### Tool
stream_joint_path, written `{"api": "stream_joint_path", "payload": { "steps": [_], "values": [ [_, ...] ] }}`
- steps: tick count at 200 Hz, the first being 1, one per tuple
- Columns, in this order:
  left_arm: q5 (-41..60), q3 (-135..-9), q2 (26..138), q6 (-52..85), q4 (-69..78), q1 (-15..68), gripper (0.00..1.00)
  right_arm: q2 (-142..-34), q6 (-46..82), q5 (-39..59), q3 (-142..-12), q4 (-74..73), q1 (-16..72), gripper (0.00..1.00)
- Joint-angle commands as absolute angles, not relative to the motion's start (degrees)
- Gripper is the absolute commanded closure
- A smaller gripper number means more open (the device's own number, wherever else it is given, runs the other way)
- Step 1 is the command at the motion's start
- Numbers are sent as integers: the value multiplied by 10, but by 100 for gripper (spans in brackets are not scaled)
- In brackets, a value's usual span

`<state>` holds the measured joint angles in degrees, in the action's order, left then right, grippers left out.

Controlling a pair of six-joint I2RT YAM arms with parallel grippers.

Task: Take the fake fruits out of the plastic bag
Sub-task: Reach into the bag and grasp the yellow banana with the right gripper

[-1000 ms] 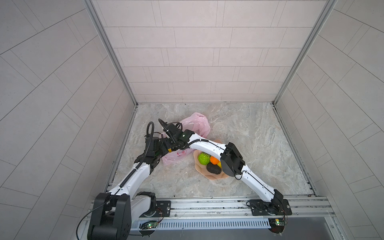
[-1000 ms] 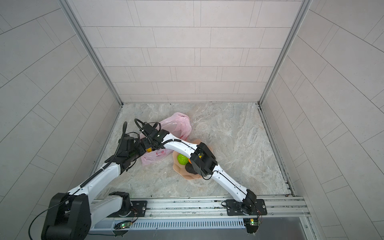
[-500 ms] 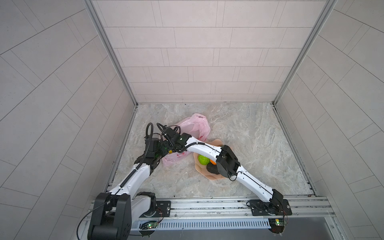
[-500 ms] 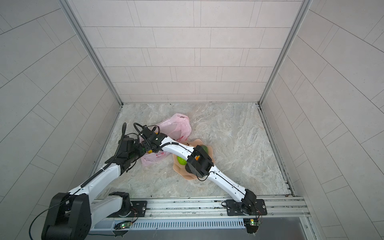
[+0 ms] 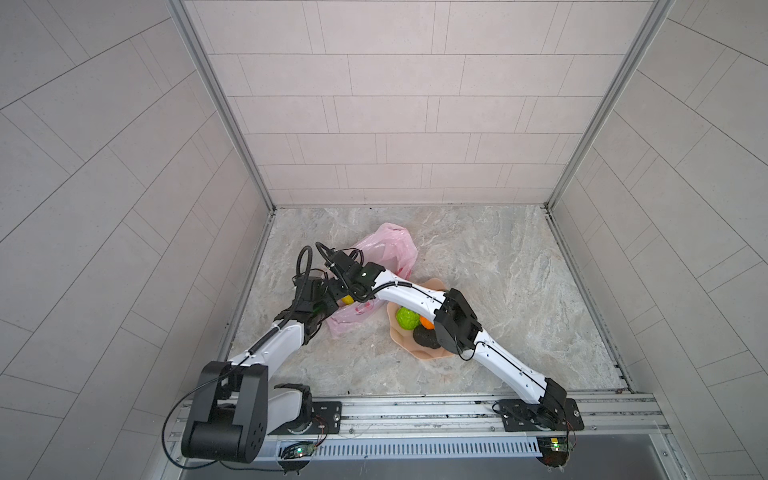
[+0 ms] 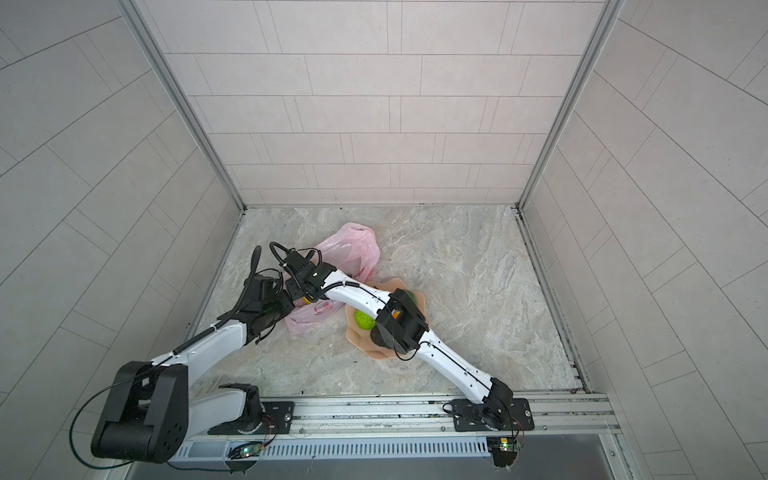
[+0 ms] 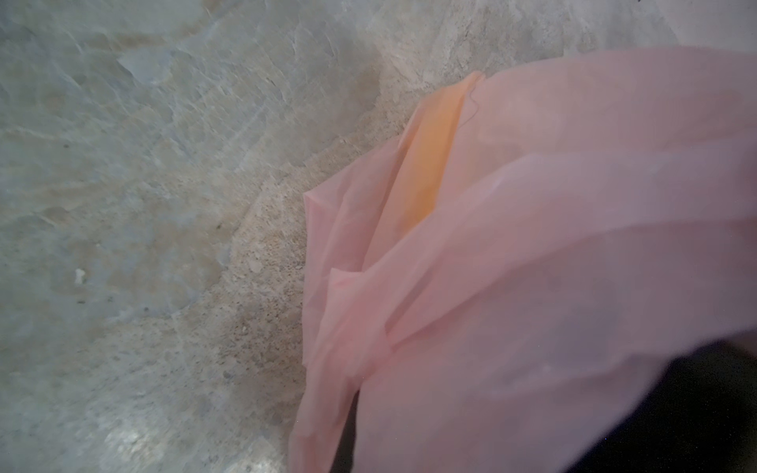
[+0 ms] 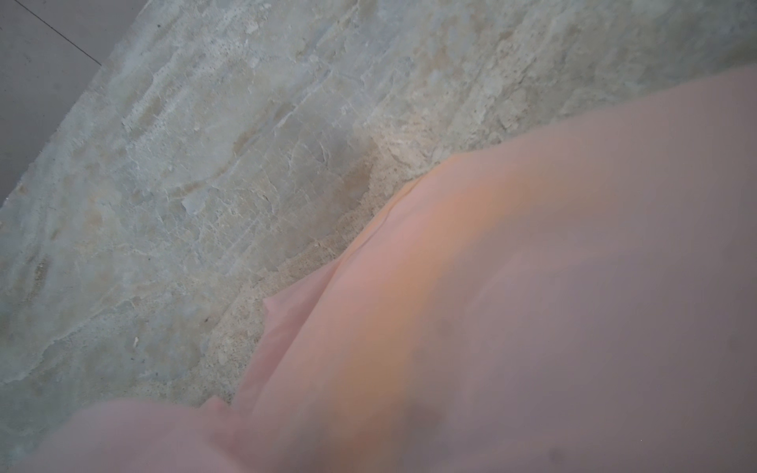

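Over on the left, the left gripper sits at the near edge of the plastic bag, its claw pressed together, seemingly pinching the pink film, which drapes right across its wrist view. Just beside it a yellow fruit peeks out at the bag's mouth. The right gripper reaches across to that spot; I cannot tell whether its claw is spread or closed, since film covers its camera. Further right, the peach bowl holds a bumpy green fruit, an orange and a dark avocado.
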<state>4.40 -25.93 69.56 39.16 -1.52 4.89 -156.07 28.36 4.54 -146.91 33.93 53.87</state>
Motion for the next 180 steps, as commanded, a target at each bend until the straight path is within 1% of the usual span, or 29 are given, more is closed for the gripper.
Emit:
{"api": "stream_joint_path", "payload": {
  "steps": [1, 62, 99, 127, 180],
  "values": [
    [33, -267, 695, 389, -13, 44, 100, -1500, 300, 65, -1480, 355, 532, 77],
    [35, -264, 694, 395, -7, 41, 100, -1450, 281, 83, -1479, 394, 532, 77],
    [37, -263, 695, 395, -4, 39, 99, -1425, 281, 91, -1457, 410, 532, 78],
    [38, -263, 696, 395, -4, 36, 99, -1387, 279, 97, -1395, 397, 534, 78],
    [43, -262, 696, 394, 0, 33, 99, -1304, 263, 90, -1233, 345, 535, 77]
  ]
}}
